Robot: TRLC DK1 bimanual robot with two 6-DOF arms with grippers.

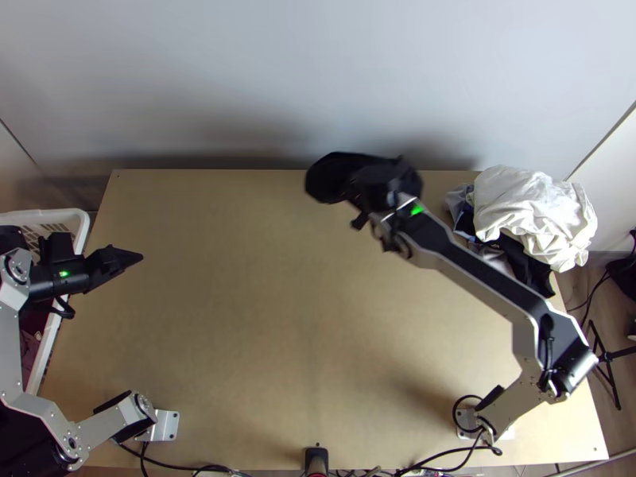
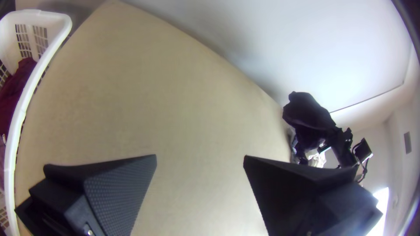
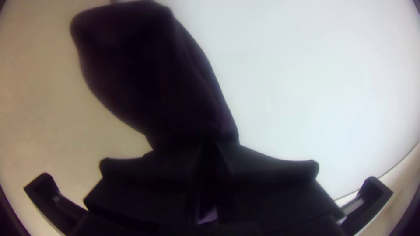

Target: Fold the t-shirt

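Directions by the clock, taken from the middle of the desk [image 1: 238, 318], twelve at the far edge by the pale wall [image 1: 318, 79].

Item one: dark cloth [image 1: 326, 179], at twelve o'clock, near the far edge. Held up off the desk in one bunched lump, one end gripped and the rest extending past the fingertips; I cannot tell which part of the garment is caught.

Item two: right claw [image 1: 370, 187], between twelve and one. Pinching the dark cloth, its two black fingers [image 3: 271, 170] brought together on it. Its arm [image 1: 493, 286] reaches there from a base at four o'clock, elbow bent.

Item three: left claw [image 1: 131, 258], between nine and ten, above the desk's side edge. Fingers [image 2: 120, 192] spread wide, nothing between them. Its arm [image 1: 24, 350] bends out around from a base at eight.

Item four: white basket [image 1: 82, 226], plastic, slotted sides, just beside the desk at nine o'clock; maroon cloth [image 2: 15, 89] lying inside.

Item five: heap of laundry at two o'clock, by the far corner. Crumpled white cloth [image 1: 533, 211] on top, black cloth [image 1: 537, 274] poking out beneath, some grey [image 1: 459, 199] at its side.
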